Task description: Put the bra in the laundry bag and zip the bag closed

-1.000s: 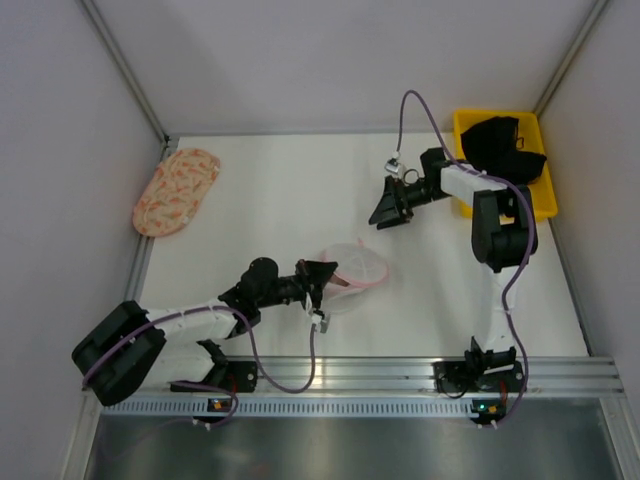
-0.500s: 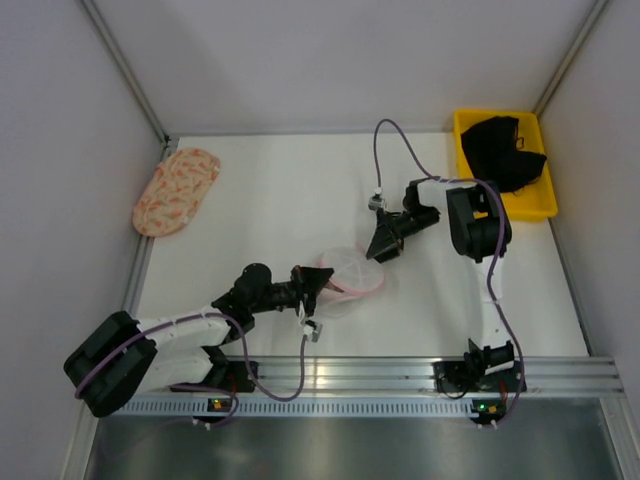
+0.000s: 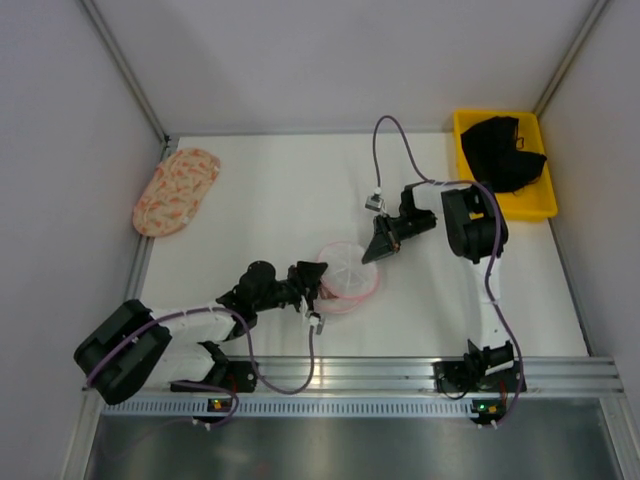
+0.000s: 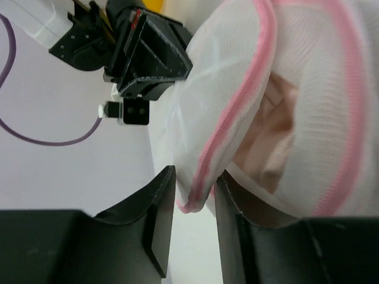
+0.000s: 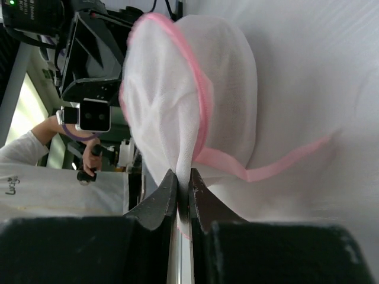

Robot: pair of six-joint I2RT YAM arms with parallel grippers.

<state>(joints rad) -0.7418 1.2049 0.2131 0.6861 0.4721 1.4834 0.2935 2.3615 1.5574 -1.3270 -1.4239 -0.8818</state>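
Nearest, the left pincer [image 4: 194, 179] is partly open around the pink zip rim of the laundry bag [image 3: 349, 270], which lies mid-surface [image 3: 280, 200] with the bra [image 4: 269, 136] inside, its far mesh pinched tight by the right pincer [image 5: 184, 177].

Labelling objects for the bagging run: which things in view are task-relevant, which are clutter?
In play: laundry bag, bra inside it, left gripper, right gripper.
Lying about: peach patterned fabric piece, yellow bin, black garment in it.
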